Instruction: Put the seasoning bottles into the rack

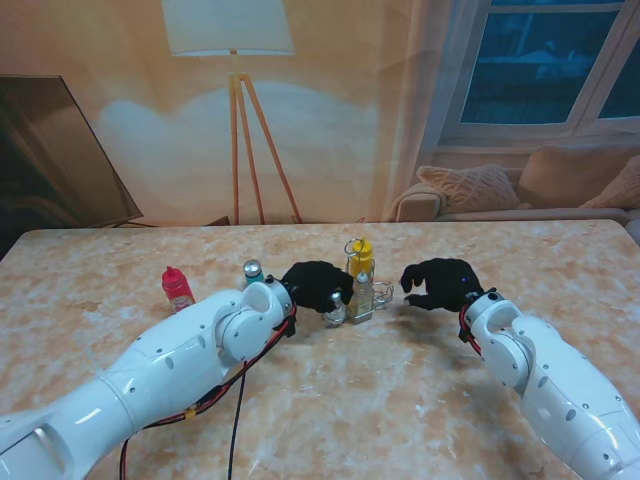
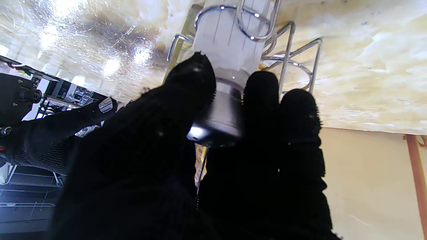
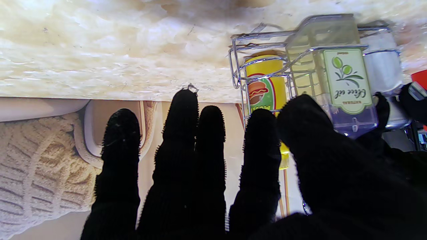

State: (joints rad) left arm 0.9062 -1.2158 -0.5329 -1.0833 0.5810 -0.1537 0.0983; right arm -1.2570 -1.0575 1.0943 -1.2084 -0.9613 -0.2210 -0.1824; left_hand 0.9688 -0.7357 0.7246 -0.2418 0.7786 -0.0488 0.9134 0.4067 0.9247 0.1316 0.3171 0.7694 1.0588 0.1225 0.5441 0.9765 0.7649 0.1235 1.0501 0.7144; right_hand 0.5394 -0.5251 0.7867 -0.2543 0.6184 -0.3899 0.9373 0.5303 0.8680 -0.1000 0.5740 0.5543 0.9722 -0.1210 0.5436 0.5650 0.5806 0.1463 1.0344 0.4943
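The wire rack (image 1: 362,296) stands mid-table with a yellow mustard bottle (image 1: 361,256) and a clear olive oil bottle (image 3: 347,80) in it. My left hand (image 1: 315,285) is shut on a white shaker with a silver cap (image 2: 217,120); the shaker's body sits inside a rack ring (image 2: 287,56). In the right wrist view the mustard bottle (image 3: 265,83) stands in the rack (image 3: 233,66) beside the olive oil bottle. My right hand (image 1: 440,283) hovers just right of the rack, open, fingers (image 3: 180,140) spread and holding nothing.
A red squeeze bottle (image 1: 177,288) stands on the marble table (image 1: 320,400) to the left. A small silver-topped bottle (image 1: 253,271) stands between it and my left hand. A floor lamp and sofa lie beyond the far edge.
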